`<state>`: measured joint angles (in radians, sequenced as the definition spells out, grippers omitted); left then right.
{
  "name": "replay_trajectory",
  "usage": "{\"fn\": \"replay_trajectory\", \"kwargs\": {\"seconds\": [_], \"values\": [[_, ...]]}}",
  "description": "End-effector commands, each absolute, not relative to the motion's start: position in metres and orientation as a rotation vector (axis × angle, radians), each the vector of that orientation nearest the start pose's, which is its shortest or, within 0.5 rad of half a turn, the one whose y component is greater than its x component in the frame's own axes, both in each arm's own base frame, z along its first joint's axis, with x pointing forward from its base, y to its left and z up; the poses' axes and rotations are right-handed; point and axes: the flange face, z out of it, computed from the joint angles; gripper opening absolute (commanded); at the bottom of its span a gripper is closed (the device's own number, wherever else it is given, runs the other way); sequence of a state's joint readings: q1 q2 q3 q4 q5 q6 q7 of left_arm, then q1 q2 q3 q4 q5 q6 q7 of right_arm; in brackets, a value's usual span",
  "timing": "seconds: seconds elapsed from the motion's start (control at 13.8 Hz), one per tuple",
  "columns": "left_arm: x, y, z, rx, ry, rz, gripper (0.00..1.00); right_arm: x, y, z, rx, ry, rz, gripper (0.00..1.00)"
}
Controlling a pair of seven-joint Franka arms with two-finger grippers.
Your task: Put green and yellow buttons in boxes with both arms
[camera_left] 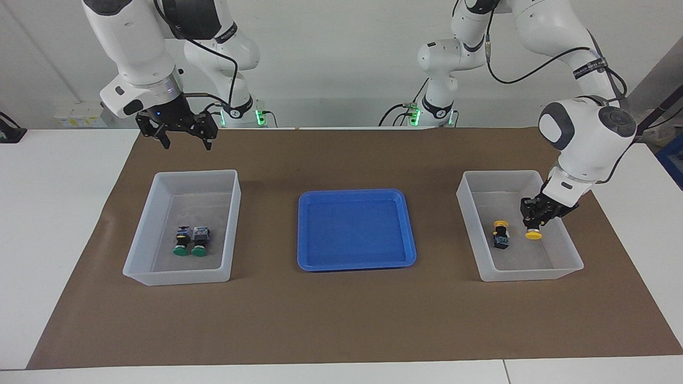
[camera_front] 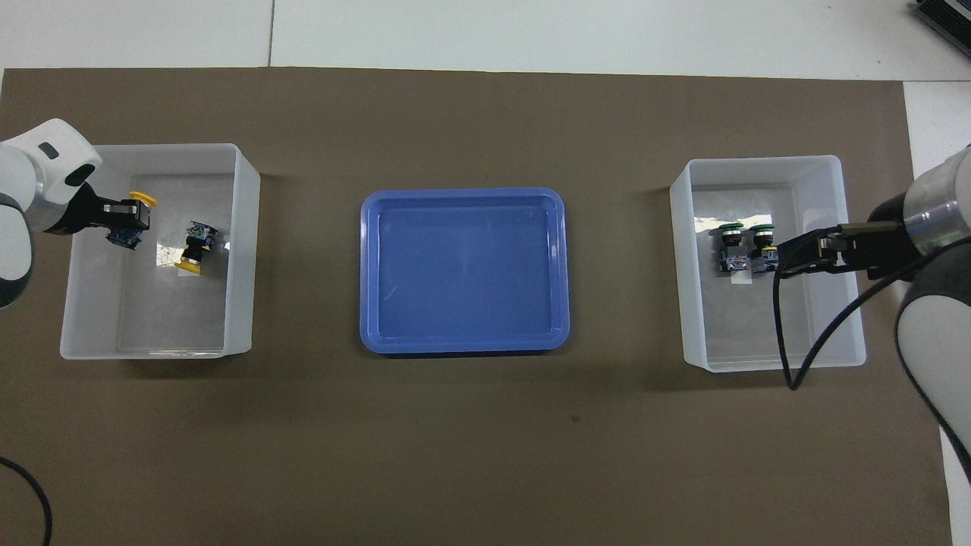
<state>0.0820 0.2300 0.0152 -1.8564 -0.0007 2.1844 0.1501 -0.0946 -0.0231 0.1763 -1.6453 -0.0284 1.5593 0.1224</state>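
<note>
Holding the second yellow-capped push-button switch (camera_left: 533, 233) clamped in my left gripper (camera_left: 535, 221) over the translucent plastic box (camera_left: 570, 252) near the left arm's end, beside the first yellow button (camera_left: 500, 234); next, I'd lower and release; right gripper (camera_left: 183, 140) waits spread, empty

Colours on the table: brown, blue, whitish, green and yellow showing.

A plain brown paper mat (camera_left: 341, 320) is covering the white tabletop (camera_left: 53, 213); a solid blue shallow plastic tray (camera_front: 464, 345) is sitting at its centre. At three o'clock in the overhead view, a translucent whitish plastic bin (camera_front: 850, 303) is showing two green-capped buttons with black-and-grey bodies (camera_front: 740, 246). At nine o'clock, the matching whitish bin (camera_front: 239, 250) is showing a yellow-capped black button (camera_front: 193, 246), while the black left gripper (camera_left: 535, 221) on its white, dark-grey-jointed arm is carrying another yellow-capped button (camera_left: 533, 234).
</note>
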Motion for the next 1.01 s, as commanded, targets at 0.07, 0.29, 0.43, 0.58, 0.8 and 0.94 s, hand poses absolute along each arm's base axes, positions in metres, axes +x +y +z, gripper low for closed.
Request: {"fn": "replay_trajectory", "kwargs": {"seconds": [0.07, 0.29, 0.43, 0.58, 0.8, 0.94], "values": [[0.606, 0.084, 0.385, -3.097, 0.046, -0.22, 0.0, 0.539, 0.036, 0.604, -3.156, 0.075, 0.065, 1.0], [0.601, 0.085, 0.364, -3.096, 0.039, -0.227, 0.0, 0.539, 0.036, 0.603, -3.156, 0.061, 0.067, 1.0], [0.6, 0.085, 0.359, -3.096, 0.037, -0.23, 0.0, 0.539, 0.04, 0.604, -3.156, 0.049, 0.065, 1.0], [0.6, 0.084, 0.36, -3.096, 0.042, -0.23, 0.36, 0.539, 0.04, 0.603, -3.156, 0.046, 0.067, 1.0], [0.602, 0.081, 0.362, -3.097, 0.051, -0.223, 0.65, 0.539, 0.039, 0.604, -3.156, 0.051, 0.065, 1.0], [0.604, 0.076, 0.365, -3.097, 0.067, -0.22, 0.74, 0.539, 0.04, 0.604, -3.156, 0.049, 0.065, 1.0]]}}
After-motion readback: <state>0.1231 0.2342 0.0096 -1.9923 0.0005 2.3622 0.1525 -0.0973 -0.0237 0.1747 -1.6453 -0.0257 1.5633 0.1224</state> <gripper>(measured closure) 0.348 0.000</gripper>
